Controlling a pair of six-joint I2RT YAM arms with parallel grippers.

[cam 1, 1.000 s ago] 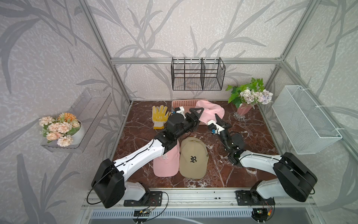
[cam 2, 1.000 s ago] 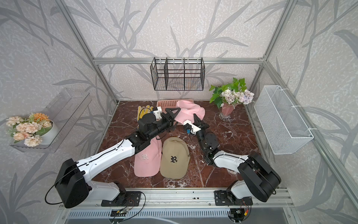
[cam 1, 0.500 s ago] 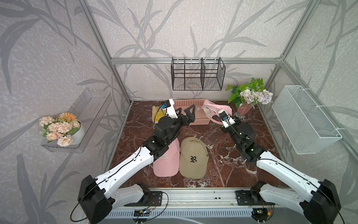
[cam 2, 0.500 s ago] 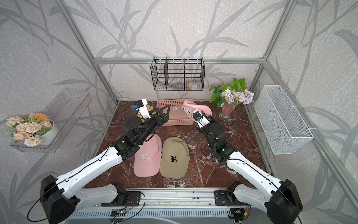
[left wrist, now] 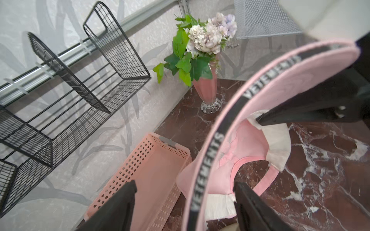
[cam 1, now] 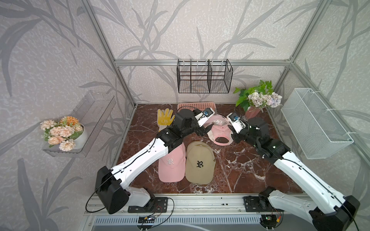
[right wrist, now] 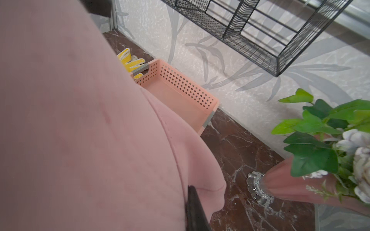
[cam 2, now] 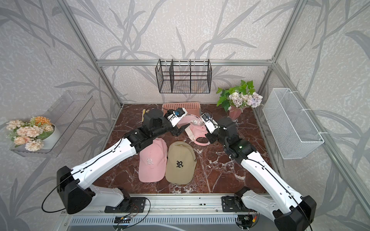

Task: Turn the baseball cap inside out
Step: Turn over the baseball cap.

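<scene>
Right claw (cam 1: pixel 232 138): closed tight on the cap (cam 1: pixel 219 130), pinching its white inner lining.
Left claw (left wrist: pixel 185 186): jaws wide apart, astride the lettered brim edge; nothing gripped.
Cap position: pink, hung between both claws, just in front of the basket (cam 1: pixel 196 105).
Foreground: tan cap (cam 1: pixel 200 162) and second pink cap (cam 1: pixel 171 164) lay flat, side by side.

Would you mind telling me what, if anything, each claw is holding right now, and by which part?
The right claw grips the raised pink cap by the lined edge of its crown. The left claw is open around the brim, holding nothing.
</scene>
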